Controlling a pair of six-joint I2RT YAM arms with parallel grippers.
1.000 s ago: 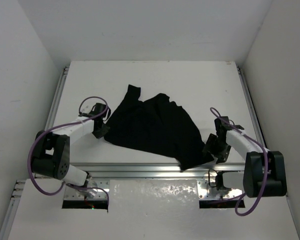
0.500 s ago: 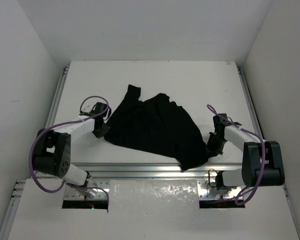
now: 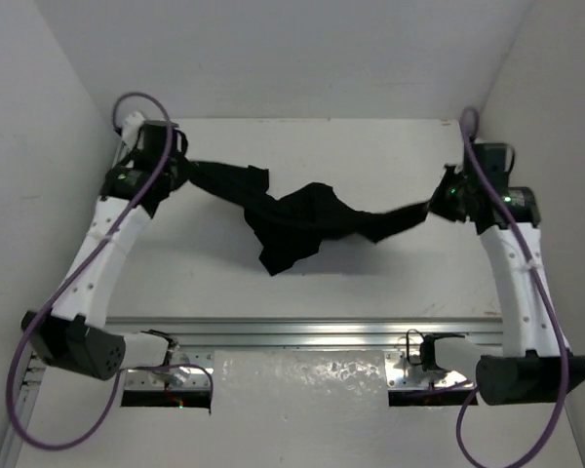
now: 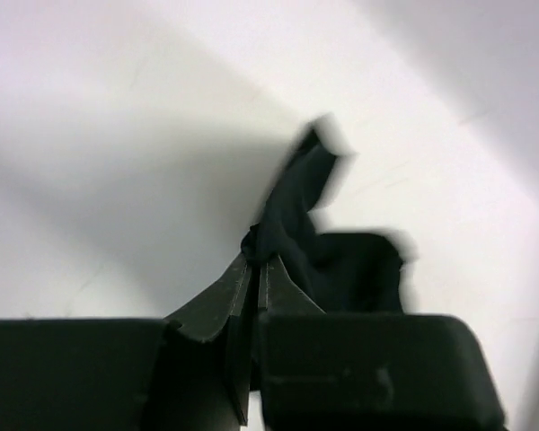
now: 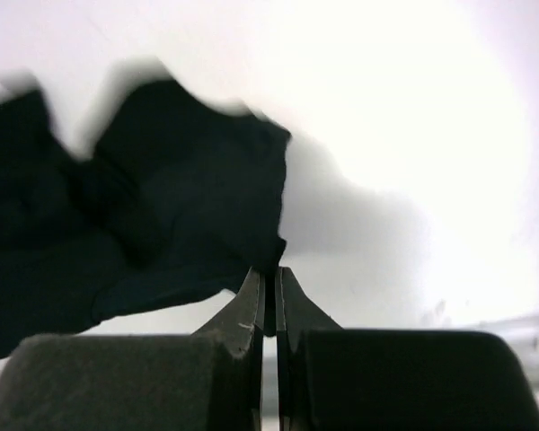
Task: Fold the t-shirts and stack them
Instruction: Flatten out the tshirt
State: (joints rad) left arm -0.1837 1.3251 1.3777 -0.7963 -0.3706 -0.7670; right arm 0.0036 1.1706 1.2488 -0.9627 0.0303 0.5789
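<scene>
Above the white counter [image 3: 302, 146], the black t-shirt [image 3: 302, 226] is hanging stretched between both arms; the left fingers [image 4: 253, 274] and right fingers [image 5: 268, 278] are each pinching an edge. Nothing is looking folded yet; stacking is waiting.

left claw [image 4: 254, 260] pinched on black t-shirt [image 4: 337, 260], cloth hanging above white table [image 4: 99, 117]

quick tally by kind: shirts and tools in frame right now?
black t-shirt: 1
Tools: 2, left tool and right tool, each pinching the cloth
Total: 3
</scene>
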